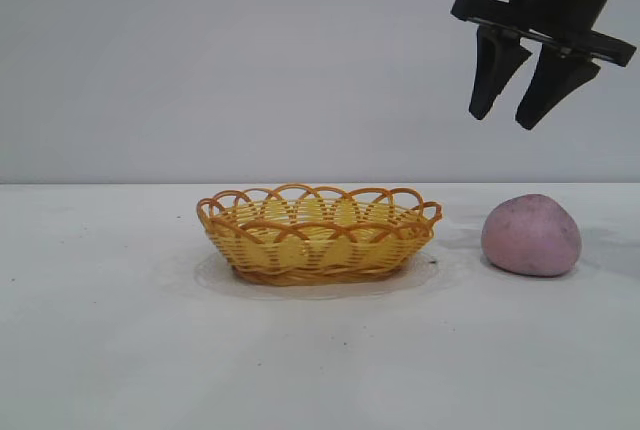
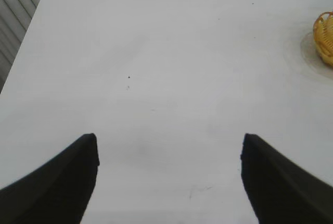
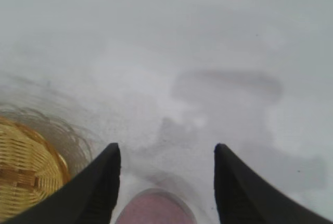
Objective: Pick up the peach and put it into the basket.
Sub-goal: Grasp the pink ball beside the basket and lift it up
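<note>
The pale pink-purple peach (image 1: pixel 531 235) lies on the white table to the right of the yellow-orange wicker basket (image 1: pixel 318 233), apart from it. My right gripper (image 1: pixel 506 122) hangs open and empty a little above the peach, slightly to its left. In the right wrist view the peach (image 3: pixel 156 208) shows between and below the open fingers, with the basket (image 3: pixel 26 172) off to one side. My left gripper (image 2: pixel 167 139) is open and empty over bare table; it is out of the exterior view. The basket's edge (image 2: pixel 325 36) shows far off in its view.
The white table (image 1: pixel 120 350) runs flat around the basket and peach. A faint round mark rings the basket's base (image 1: pixel 210 275). Pale slats (image 2: pixel 15 10) stand beyond one table edge in the left wrist view.
</note>
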